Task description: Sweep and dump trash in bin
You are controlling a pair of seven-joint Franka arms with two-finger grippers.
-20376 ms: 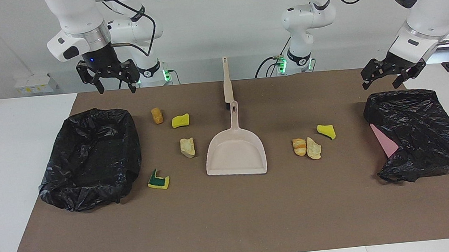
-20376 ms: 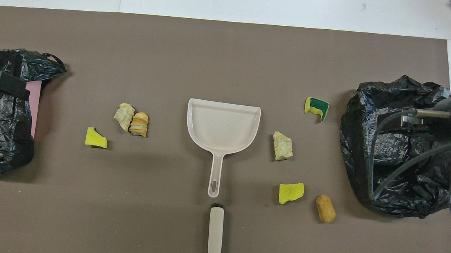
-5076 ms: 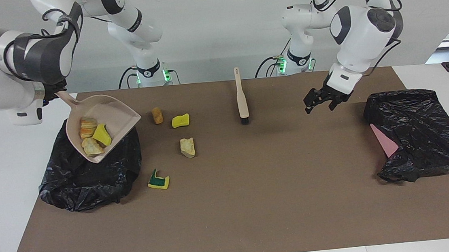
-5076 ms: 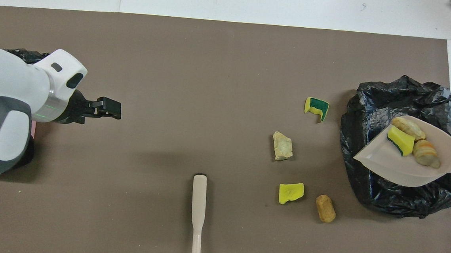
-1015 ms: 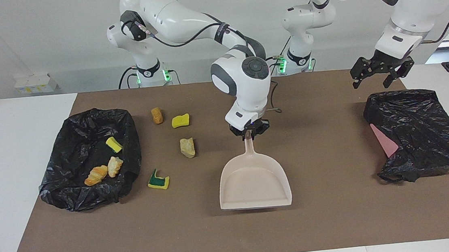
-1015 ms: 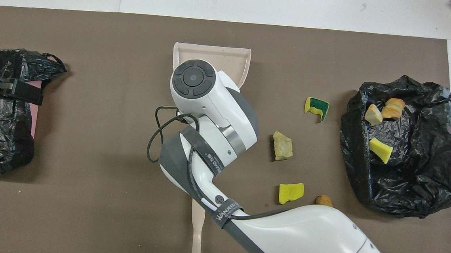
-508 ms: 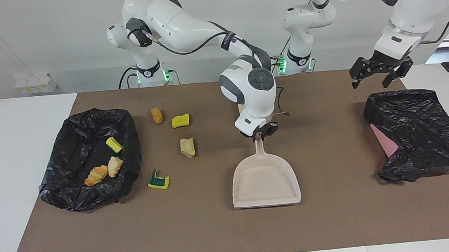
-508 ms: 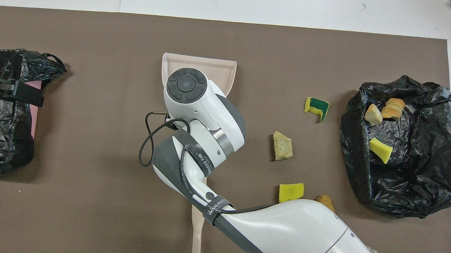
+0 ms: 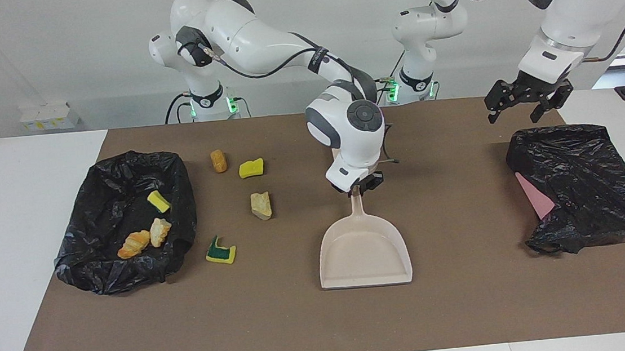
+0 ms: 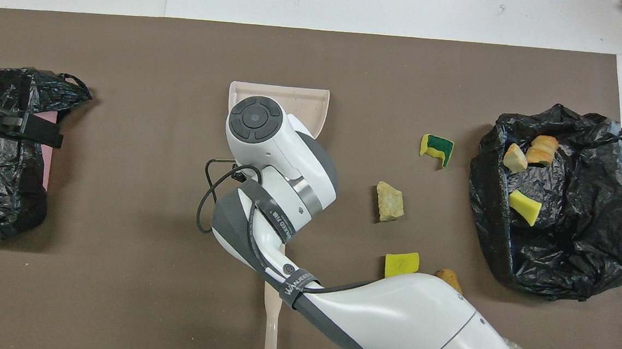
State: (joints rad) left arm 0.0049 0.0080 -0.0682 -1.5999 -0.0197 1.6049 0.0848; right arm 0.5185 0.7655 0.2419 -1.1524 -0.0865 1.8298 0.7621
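- My right gripper (image 9: 357,189) clamps the handle of the beige plastic dustpan (image 9: 365,256), which now sits flat and empty on the brown mat (image 9: 314,322) mid-table; a second ago it stood slightly farther from the robots, so I am nudging it into place.
- Five seconds back that pan hung tilted over the bin (image 9: 124,220) with three scraps aboard; those three, a croissant (image 9: 133,244), a tan bread chunk (image 9: 159,231) and a yellow sponge piece (image 9: 158,201), now lie inside the crinkled black liner.
- I judge the first load done and a second sweep due.
- Four scraps remain on the mat between bin and dustpan: a brown cork-like lump (image 9: 219,160), a yellow sponge (image 9: 251,168), a rough tan chunk (image 9: 261,205) and a green-backed sponge (image 9: 221,252) with a notch cut in it.
- The brush (image 10: 272,325), long and beige, lies near the robots, mostly hidden under my right arm.
- My left gripper (image 9: 521,102) waits with fingers spread above the mat, just by a second glossy black bag (image 9: 585,185) with a flat pink piece (image 9: 535,195) at its edge.
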